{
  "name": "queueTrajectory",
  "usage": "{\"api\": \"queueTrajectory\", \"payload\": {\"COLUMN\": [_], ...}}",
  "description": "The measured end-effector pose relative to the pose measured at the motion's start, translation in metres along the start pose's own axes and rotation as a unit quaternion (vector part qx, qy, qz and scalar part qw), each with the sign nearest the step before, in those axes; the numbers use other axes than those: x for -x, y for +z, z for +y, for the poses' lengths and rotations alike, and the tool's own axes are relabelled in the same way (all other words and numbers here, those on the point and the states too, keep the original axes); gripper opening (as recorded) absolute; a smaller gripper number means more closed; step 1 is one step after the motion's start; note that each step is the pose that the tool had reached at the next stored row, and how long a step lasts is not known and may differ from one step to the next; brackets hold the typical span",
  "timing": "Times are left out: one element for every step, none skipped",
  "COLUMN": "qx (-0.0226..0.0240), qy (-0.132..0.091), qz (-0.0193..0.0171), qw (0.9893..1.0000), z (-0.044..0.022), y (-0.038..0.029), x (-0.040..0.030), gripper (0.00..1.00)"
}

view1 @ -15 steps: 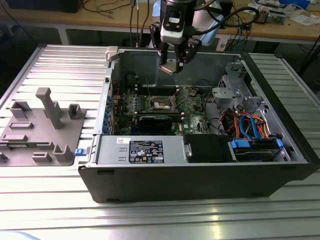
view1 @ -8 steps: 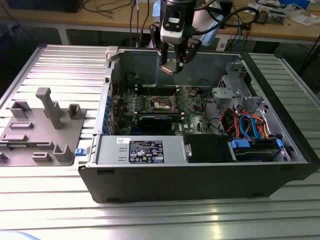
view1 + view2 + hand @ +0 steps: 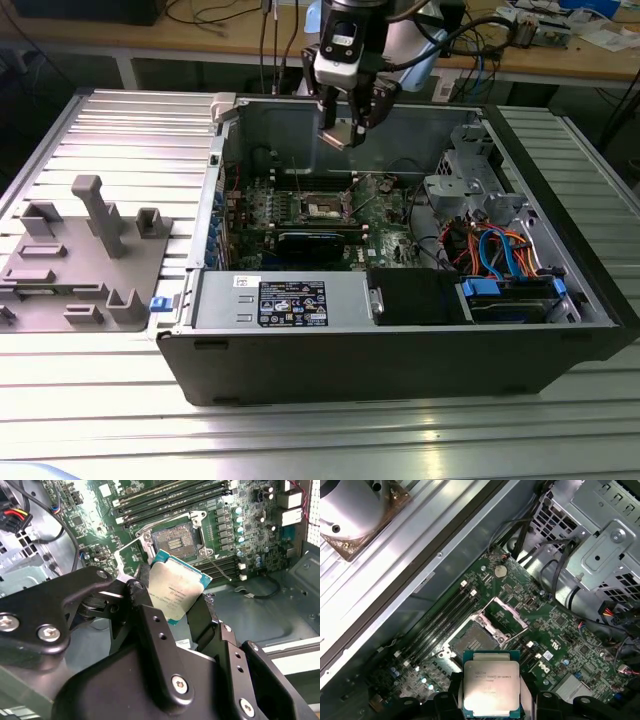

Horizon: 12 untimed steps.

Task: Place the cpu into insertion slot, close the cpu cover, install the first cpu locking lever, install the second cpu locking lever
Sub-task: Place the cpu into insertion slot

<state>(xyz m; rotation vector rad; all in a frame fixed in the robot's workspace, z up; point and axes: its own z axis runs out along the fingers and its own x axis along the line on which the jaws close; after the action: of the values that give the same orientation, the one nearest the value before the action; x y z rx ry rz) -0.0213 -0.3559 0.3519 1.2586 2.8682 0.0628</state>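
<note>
One cpu (image 3: 491,687): gripper (image 3: 345,128) is clamping its edges, hovering above the insertion slot (image 3: 471,642); lowering flat, corners matched, is looking critical.

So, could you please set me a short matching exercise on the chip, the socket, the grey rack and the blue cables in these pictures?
1 chip
2 socket
3 grey rack
4 blue cables

a on the table outside the case, at the exterior view's left
b empty, on the green board
c held in the pincer
d inside the case, at the exterior view's right

Pairs: 1-c, 2-b, 3-a, 4-d.
</note>
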Motion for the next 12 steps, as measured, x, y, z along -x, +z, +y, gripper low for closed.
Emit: {"api": "queueTrajectory", "payload": {"qx": [0.0000,0.0001,0.0001,0.0001,0.0002,0.0002,0.0003,0.0004,0.0004,0.0005,0.0005,0.0005], "qy": [0.006,0.011,0.016,0.021,0.028,0.033,0.048,0.059,0.062,0.064,0.065,0.065], "qz": [-0.0003,-0.0005,-0.0007,-0.0009,-0.0012,-0.0014,-0.0020,-0.0024,-0.0026,-0.0026,-0.0027,-0.0027], "qw": [1.0000,0.9999,0.9999,0.9998,0.9996,0.9995,0.9988,0.9982,0.9981,0.9979,0.9979,0.9979], "z": [0.0000,0.0000,0.0000,0.0000,0.0000,0.0000,0.0000,-0.0001,-0.0001,-0.0001,-0.0001,-0.0001], "y": [0.0001,0.0002,0.0003,0.0005,0.0006,0.0007,0.0010,0.0011,0.0011,0.0011,0.0012,0.0012], "x": [0.0000,0.0000,0.0000,0.0000,0.0000,0.0000,0.0000,0.0000,0.0000,0.0000,0.0000,0.0000], "gripper": [0.54,0.54,0.54,0.54,0.54,0.54,0.54,0.54,0.54,0.54,0.54,0.54]}}
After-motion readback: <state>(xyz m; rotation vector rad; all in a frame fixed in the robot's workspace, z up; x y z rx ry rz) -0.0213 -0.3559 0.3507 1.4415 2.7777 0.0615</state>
